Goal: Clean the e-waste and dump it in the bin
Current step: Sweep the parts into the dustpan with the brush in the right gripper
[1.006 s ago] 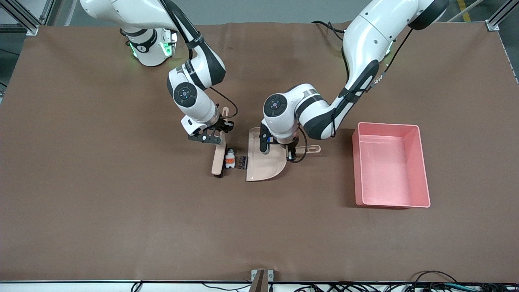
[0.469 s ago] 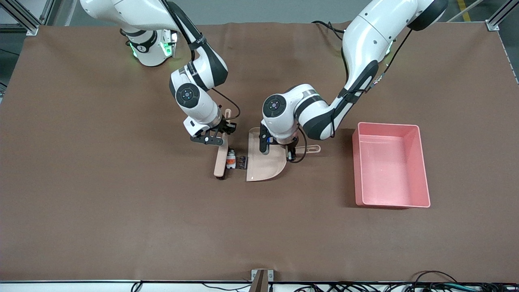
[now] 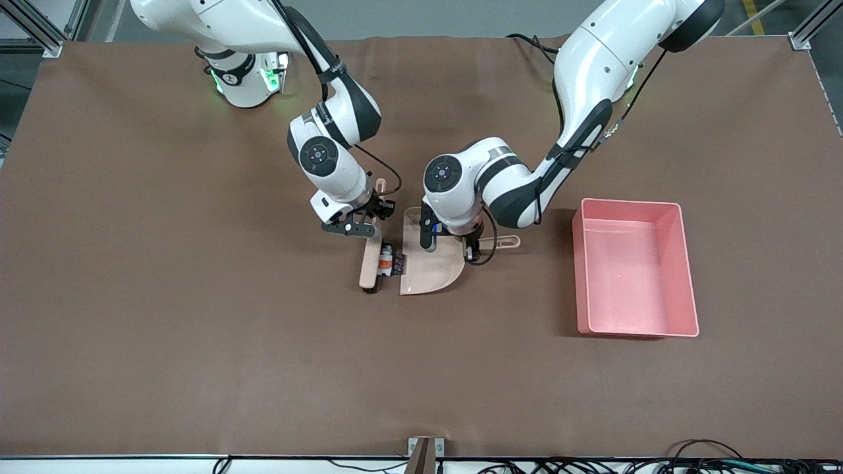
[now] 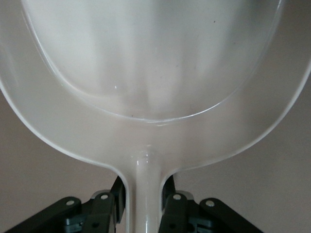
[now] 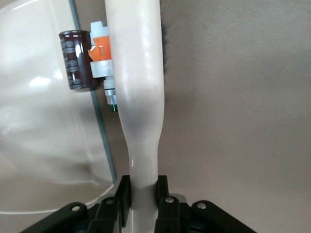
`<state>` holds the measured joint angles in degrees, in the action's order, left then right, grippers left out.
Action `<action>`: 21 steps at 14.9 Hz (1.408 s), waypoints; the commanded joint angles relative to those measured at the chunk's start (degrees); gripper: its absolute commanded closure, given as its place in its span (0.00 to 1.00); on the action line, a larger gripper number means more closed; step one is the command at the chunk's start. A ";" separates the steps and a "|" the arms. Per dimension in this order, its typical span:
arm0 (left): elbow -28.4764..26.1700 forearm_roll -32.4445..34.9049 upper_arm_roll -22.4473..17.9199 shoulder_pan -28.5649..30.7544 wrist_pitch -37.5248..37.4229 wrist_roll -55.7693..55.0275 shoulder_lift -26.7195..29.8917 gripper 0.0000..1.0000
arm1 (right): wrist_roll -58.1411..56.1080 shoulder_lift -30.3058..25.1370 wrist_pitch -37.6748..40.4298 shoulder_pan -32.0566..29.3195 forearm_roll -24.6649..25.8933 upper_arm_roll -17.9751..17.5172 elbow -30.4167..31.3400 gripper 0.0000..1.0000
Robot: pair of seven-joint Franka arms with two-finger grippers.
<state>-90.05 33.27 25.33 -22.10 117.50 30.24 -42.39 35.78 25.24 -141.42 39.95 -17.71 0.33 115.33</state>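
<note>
My right gripper (image 3: 373, 222) is shut on the handle of a beige brush (image 3: 370, 266), whose head rests on the table. It also shows in the right wrist view (image 5: 143, 194), where the brush (image 5: 137, 73) runs away from it. The brush presses the white and orange part (image 3: 385, 257) and the dark ridged block (image 3: 397, 265) against the open lip of the beige dustpan (image 3: 435, 270). In the right wrist view the white part (image 5: 101, 56) lies beside the dark block (image 5: 75, 60), which sits across the dustpan's edge (image 5: 43, 121). My left gripper (image 3: 475, 245) is shut on the dustpan's handle (image 4: 146, 194). The pink bin (image 3: 625, 276) is empty.
The bin stands toward the left arm's end of the table, beside the dustpan with a gap of brown mat between them. The dustpan's handle tip (image 3: 510, 241) points toward the bin. Both arms reach low over the middle of the table.
My right gripper has swept the brush toward the dustpan. It has pushed both small parts along the mat up to the dustpan's lip. The dustpan and left gripper stayed put.
</note>
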 commanded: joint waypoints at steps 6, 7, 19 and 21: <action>3.12 0.30 -0.02 -1.02 -0.17 -1.50 -2.87 0.86 | 1.40 3.06 -0.26 2.15 -1.36 0.47 -3.97 1.00; 3.13 0.30 -0.02 -1.02 -0.17 -1.50 -2.96 0.86 | 2.01 3.58 -0.26 2.50 -1.36 0.47 -4.84 1.00; 3.04 0.30 -0.02 -0.93 -0.17 -1.50 -2.96 0.86 | 1.49 6.05 0.71 4.44 -4.88 0.47 -10.22 1.00; 3.04 0.13 -0.02 -0.76 -0.08 -1.76 -2.96 0.86 | 1.14 5.44 2.63 4.08 -4.70 0.64 -9.78 1.00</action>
<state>-89.30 33.26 25.32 -22.31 116.88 30.14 -42.84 37.76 31.22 -140.74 44.08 -21.31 0.51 105.52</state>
